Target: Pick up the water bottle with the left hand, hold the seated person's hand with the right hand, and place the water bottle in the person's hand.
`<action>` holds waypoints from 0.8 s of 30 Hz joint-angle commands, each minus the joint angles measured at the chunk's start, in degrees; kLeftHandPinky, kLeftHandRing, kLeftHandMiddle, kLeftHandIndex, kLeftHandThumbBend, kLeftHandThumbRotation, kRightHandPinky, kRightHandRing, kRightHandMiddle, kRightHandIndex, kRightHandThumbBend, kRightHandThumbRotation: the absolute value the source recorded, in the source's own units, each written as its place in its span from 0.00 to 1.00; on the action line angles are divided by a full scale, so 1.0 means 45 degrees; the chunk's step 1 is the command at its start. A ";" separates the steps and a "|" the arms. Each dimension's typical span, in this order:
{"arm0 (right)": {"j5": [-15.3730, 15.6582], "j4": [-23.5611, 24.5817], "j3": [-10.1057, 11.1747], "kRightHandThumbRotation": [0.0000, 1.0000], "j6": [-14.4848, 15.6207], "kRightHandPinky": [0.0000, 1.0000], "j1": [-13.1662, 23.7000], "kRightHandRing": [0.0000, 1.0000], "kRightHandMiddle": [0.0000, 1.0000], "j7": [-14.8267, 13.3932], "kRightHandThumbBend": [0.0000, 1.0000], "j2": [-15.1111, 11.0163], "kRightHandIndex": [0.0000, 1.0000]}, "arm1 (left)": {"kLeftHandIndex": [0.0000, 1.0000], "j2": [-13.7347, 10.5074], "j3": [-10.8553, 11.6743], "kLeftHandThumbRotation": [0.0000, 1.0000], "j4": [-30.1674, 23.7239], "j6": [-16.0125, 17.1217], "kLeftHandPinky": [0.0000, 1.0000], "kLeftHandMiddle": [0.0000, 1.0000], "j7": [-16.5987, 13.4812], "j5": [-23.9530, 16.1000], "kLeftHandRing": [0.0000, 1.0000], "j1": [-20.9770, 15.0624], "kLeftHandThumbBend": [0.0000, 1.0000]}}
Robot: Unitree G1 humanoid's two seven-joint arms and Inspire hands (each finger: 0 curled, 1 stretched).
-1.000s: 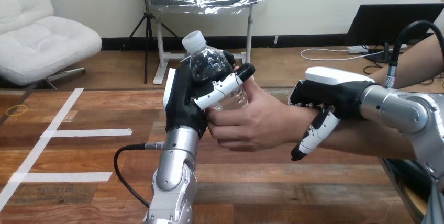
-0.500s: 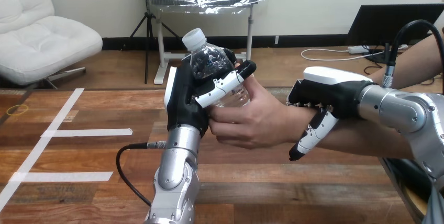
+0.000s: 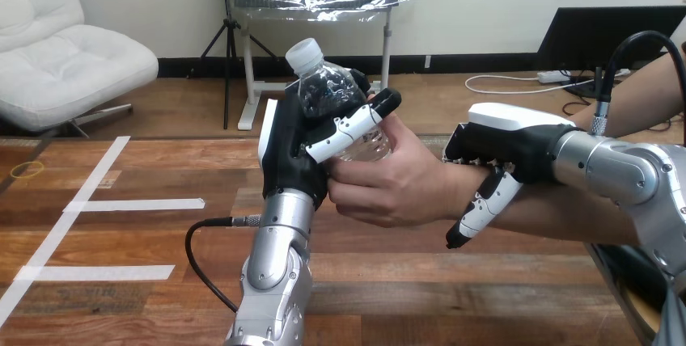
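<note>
Above the bench (image 3: 121, 241), we find the right robot hand (image 3: 518, 140) closed over the person's wrist (image 3: 450, 191), thumb down across its front. The person's hand (image 3: 396, 188) wraps the bottle's lower part. The left robot hand (image 3: 287, 160) is curled round the bottle (image 3: 328, 91), which is cap up and clear of the bench.

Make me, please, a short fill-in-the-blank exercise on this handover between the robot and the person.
1. The left hand holds the bottle with its cap pointing ____.
2. The right hand clasps the person's ____ from above.
3. The person's hand touches the ____, not the table.

Missing words: up; wrist; bottle.
</note>
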State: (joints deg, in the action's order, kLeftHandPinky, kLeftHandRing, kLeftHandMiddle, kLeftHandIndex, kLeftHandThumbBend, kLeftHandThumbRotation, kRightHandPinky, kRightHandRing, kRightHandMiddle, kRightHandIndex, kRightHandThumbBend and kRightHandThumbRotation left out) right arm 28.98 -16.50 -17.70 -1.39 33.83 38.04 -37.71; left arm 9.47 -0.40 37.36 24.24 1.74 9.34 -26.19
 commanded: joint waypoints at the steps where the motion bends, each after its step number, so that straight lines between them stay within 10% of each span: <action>1: 0.0037 -0.0407 0.0013 0.16 0.0071 0.18 0.0327 0.25 0.34 -0.0292 0.92 0.0212 0.34 | 0.38 0.1543 -0.0766 0.00 -0.1077 -0.0065 0.29 0.38 0.0422 0.0097 0.34 0.0017 0.77; 19: -0.0244 -0.0338 0.0311 0.13 -0.0019 0.18 -0.0187 0.26 0.35 -0.0327 0.91 -0.0004 0.36 | 0.39 0.1113 -0.1103 0.00 -0.1662 -0.0564 0.29 0.39 0.0849 0.0184 0.34 0.0359 0.73; 24: -0.0588 -0.0218 0.0439 0.18 0.0255 0.24 -0.0346 0.32 0.41 0.0062 0.92 -0.0093 0.44 | 0.52 0.0620 -0.1407 0.15 -0.2200 -0.1112 0.35 0.51 0.0810 -0.0422 0.45 0.0592 0.74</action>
State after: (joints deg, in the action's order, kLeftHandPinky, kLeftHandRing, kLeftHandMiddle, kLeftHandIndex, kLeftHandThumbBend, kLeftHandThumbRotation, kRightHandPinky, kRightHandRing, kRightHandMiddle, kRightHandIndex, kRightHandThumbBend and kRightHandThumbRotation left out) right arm 27.60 -16.46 -16.94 -1.86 33.35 37.99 -38.16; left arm 8.99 -1.71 33.27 20.38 2.99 9.94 -25.49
